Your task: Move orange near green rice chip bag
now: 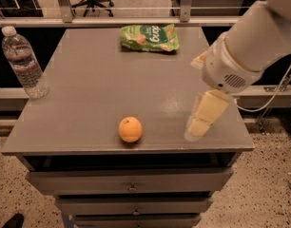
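The orange (130,129) sits on the grey table (102,80) near its front edge, a little left of the middle. The green rice chip bag (150,37) lies flat at the table's far edge, right of centre. My gripper (200,123) hangs over the table's front right part, to the right of the orange and apart from it, with its pale yellow pads pointing down. The white arm reaches in from the upper right.
A clear plastic water bottle (24,62) stands upright at the table's left edge. Drawers (131,186) run below the tabletop. A railing (112,8) and an office chair stand behind the table. A cable (274,94) hangs at the right.
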Robot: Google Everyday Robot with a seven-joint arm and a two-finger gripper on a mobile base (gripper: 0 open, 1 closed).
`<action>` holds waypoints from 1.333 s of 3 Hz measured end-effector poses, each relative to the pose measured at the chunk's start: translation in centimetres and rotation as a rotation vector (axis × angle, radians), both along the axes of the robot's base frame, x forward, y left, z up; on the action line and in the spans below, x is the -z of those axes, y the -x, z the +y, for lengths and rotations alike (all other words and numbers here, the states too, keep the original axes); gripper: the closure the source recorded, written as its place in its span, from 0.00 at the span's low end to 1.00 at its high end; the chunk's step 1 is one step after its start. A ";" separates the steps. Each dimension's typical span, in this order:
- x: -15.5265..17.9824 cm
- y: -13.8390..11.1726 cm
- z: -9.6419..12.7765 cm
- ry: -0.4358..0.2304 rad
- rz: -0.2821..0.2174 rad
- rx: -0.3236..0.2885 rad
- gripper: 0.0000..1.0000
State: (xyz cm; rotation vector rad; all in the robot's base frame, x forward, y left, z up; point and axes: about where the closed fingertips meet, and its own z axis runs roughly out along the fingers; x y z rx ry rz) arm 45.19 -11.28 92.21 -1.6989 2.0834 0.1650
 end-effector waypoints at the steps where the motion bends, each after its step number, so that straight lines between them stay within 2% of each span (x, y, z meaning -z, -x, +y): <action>1: 3.3 -1.0 5.9 -0.126 0.014 -0.025 0.00; 2: 5.8 -1.8 9.8 -0.225 0.025 -0.025 0.00; 4: 7.7 -0.8 12.7 -0.321 0.047 -0.006 0.00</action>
